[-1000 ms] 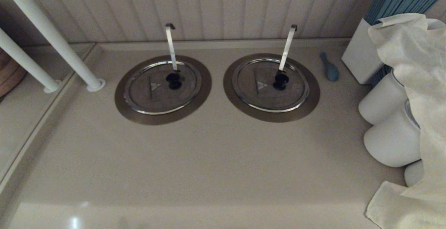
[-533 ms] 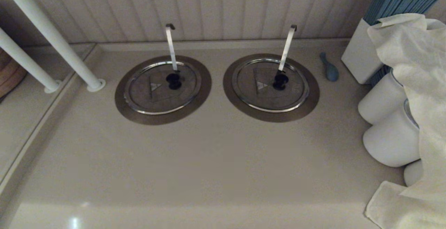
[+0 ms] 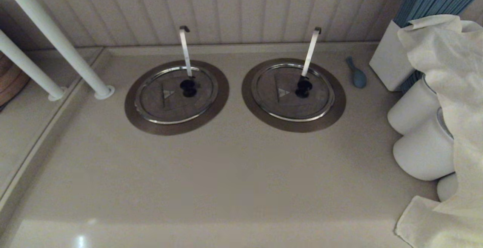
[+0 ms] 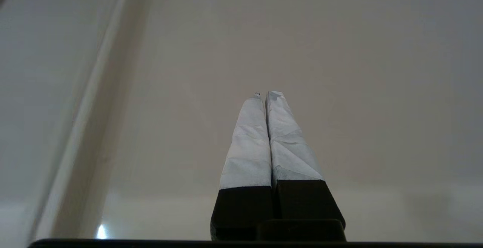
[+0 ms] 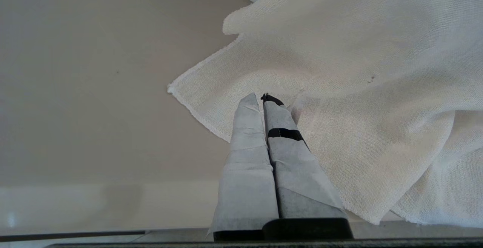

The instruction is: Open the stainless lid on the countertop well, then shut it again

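Note:
In the head view the stainless lid [image 3: 158, 102] lies flat and closed on the countertop well [image 3: 177, 128], the left of two rings. It has a black knob [image 3: 188, 88], a small triangle mark [image 3: 168, 94] and a thin upright ladle handle [image 3: 184, 50]. Neither arm shows in the head view. My left gripper [image 4: 265, 95] is shut on nothing, over bare counter near the front edge. My right gripper [image 5: 260, 97] is also shut on nothing, just above the edge of a white cloth [image 5: 339, 70].
The twin lid [image 3: 290, 102] with a slanted handle [image 3: 311, 51] sits to the right. A blue spoon [image 3: 357, 74], a white box of blue sticks [image 3: 392, 63], white jars [image 3: 422, 150] and the draped cloth [image 3: 449, 89] crowd the right side. White poles [image 3: 56, 40] stand at left.

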`<state>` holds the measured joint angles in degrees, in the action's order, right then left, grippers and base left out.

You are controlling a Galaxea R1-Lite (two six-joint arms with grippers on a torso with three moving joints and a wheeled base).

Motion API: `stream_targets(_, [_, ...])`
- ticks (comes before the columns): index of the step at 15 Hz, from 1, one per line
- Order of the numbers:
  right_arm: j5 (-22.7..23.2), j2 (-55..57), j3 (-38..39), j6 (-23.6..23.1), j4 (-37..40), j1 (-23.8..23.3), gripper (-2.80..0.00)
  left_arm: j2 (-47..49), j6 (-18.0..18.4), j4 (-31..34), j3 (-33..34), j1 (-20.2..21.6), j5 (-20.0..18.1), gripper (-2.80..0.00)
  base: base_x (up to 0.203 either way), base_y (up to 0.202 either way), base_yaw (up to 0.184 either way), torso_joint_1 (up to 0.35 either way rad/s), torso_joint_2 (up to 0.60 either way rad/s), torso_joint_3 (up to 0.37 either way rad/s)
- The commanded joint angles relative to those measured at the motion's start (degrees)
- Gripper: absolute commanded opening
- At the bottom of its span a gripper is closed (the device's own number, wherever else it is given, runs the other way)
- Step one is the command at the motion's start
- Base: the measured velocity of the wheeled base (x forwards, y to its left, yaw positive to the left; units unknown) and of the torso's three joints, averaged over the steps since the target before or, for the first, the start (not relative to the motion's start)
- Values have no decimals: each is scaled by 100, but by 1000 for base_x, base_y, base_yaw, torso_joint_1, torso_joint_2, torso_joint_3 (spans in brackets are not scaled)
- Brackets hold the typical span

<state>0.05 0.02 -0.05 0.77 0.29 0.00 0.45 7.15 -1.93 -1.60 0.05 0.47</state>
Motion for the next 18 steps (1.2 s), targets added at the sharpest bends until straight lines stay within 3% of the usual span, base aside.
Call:
stream_targets(1, [4, 3, -4, 2, -3, 0, -280, -29, 131, 277, 150, 3, -216, -280, 0, 0, 0, 0, 0, 0])
stream_targets(5, [7, 4, -4, 2, -3, 0, -280, -27, 219, 194, 160, 4, -356, -280, 0, 0, 0, 0, 0, 0])
stream_targets(9, [4, -2, 5, -6, -3, 0, -280, -27, -134, 201, 160, 4, -303, -280, 0, 0, 0, 0, 0, 0])
stream_targets(18, [13, -2, 5, -33, -3, 0, -280, -36, -196, 210, 160, -5, -293, -280, 0, 0, 0, 0, 0, 0])
